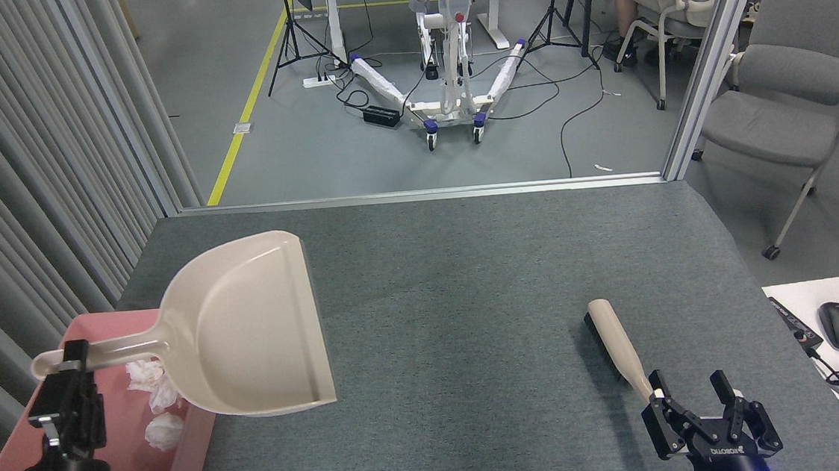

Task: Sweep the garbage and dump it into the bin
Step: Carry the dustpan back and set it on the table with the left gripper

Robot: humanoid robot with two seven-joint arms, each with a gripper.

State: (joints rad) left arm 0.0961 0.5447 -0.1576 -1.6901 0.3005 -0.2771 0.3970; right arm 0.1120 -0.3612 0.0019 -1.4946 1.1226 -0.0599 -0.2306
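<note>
dustpan gripped by left gripper — right of bin | right gripper open — brush handle just beyond

Left claw gripping dustpan handle

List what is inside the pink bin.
Four white tissue wads lie in the pink bin. The dustpan and left gripper cover part of it, so more could be hidden.

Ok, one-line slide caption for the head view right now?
Left hand holds the empty beige plastic dustpan beside the pink tray of white tissue wads; brush lies on grey carpet.
</note>
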